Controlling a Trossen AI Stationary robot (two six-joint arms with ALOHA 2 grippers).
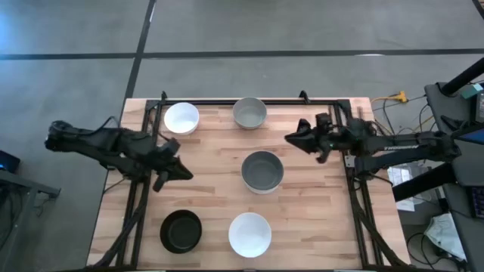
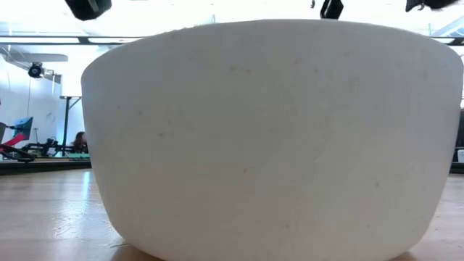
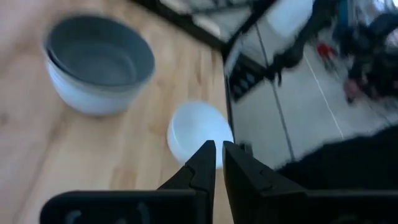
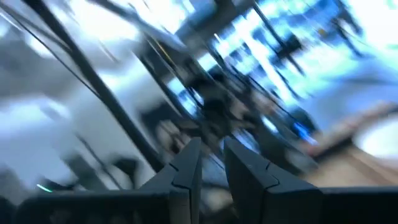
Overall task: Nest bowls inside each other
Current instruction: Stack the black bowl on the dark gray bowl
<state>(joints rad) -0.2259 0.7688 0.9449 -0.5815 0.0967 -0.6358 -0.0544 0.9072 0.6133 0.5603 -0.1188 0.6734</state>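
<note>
Both tools, left [image 1: 180, 174] and right [image 1: 290, 138], hung pressed together and empty over the wooden worktop [image 1: 215, 193], where a careless swing risked clipping the central grey-in-white smooth bowl stack [image 1: 262, 171].

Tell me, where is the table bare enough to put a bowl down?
Bare wood lies between the black bowl and the left tool, and right of the grey stack. The middle column of bowls is crowded.

Grey-in-white bowl stack [image 1: 262, 171] blocks table centre; bare wood around it.
</note>
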